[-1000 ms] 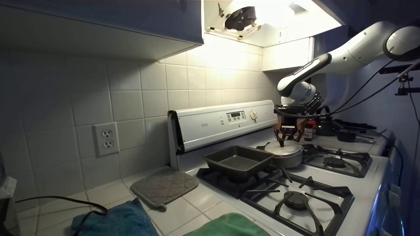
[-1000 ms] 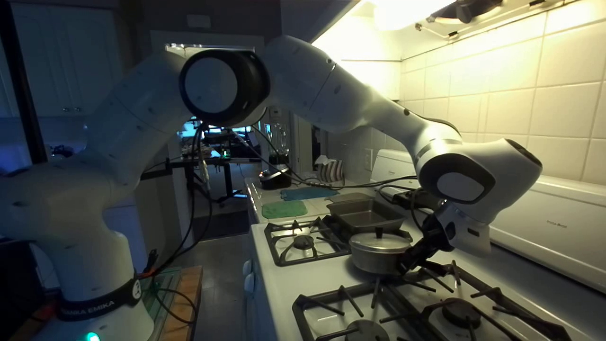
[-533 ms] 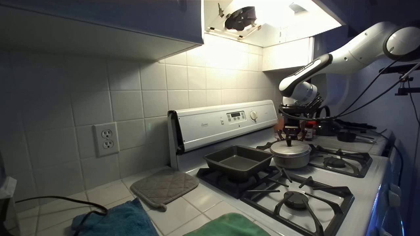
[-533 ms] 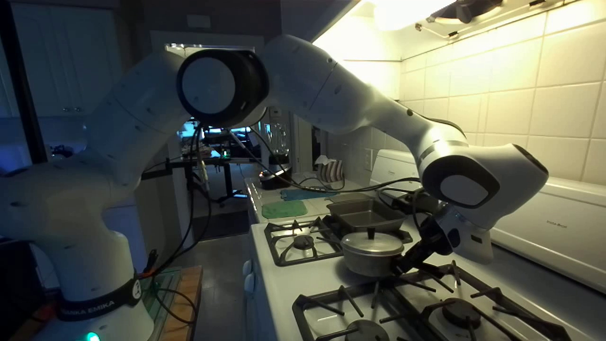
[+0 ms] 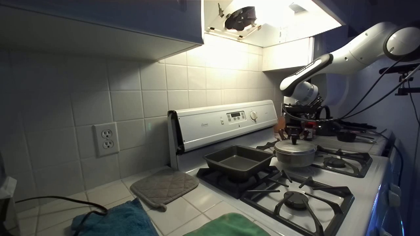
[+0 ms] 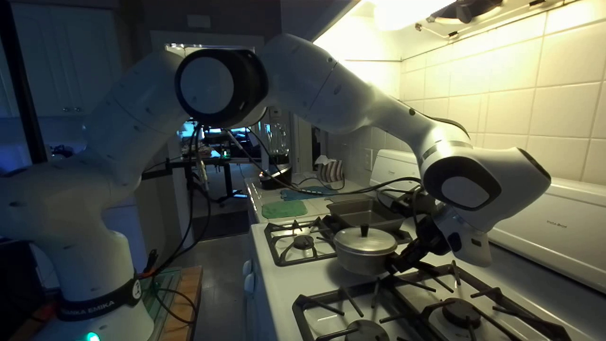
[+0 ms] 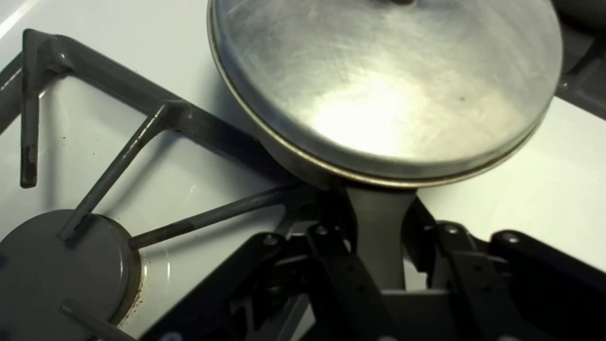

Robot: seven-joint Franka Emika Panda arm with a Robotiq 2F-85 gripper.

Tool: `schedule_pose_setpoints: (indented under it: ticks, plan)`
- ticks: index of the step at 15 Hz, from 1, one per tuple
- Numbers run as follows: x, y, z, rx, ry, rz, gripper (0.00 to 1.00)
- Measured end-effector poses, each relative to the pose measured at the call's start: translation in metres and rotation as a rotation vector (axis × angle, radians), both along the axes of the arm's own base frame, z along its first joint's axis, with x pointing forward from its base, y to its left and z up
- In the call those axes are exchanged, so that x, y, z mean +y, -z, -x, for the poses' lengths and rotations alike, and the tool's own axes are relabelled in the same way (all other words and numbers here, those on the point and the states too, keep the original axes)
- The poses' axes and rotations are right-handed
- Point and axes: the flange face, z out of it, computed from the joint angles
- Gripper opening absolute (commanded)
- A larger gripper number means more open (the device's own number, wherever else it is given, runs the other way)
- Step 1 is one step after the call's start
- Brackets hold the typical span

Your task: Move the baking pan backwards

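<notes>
The white enamel gas stove (image 6: 307, 272) spreads below my black two-fingered gripper (image 7: 378, 222), and the jointed white robot arm (image 6: 326, 90) reaches down to it from above. At the gripper's back runs the long white control panel (image 5: 210, 127). Off to one side of the gripper, the dark grey rectangular shallow metal baking pan (image 5: 239, 162), the object of the task, rests upright over a black rear burner grate (image 5: 216, 183). Directly ahead of the gripper is a round silver metal pot (image 5: 296, 159), lid on, near the pan; whether the two touch I cannot tell. I have the gripper clamped on the pot's flat, dull-grey handle (image 7: 381, 246), one finger to each side, with nothing of mine on the pan.

The pan lies close to the control panel, so I judge its backward move either finished or not begun; these views do not settle which. If it must go farther, I have yet to let go of the pot and reach across to the pan.

Compared with a second ago, gripper and pot stand nearer the stove's front edge, farther from the control panel, the grip alike. The baking pan is in the same spot.
</notes>
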Motion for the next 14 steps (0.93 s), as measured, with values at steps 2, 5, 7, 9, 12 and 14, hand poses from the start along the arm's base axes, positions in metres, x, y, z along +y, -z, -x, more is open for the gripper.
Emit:
schedule_pose_setpoints:
  ticks: [2,5,7,9,12,14]
  plan:
    - [0.004,-0.001,0.0,-0.003,-0.016,-0.013,0.12]
    - [0.014,-0.001,-0.001,-0.007,-0.043,-0.025,0.12]
    - [0.022,-0.003,-0.003,-0.01,-0.057,-0.026,0.12]
    - [0.033,-0.006,-0.005,-0.013,-0.073,-0.026,0.12]
    - [0.052,-0.011,-0.007,-0.017,-0.101,-0.027,0.12]
    - [0.065,-0.016,-0.007,-0.019,-0.119,-0.027,0.12]
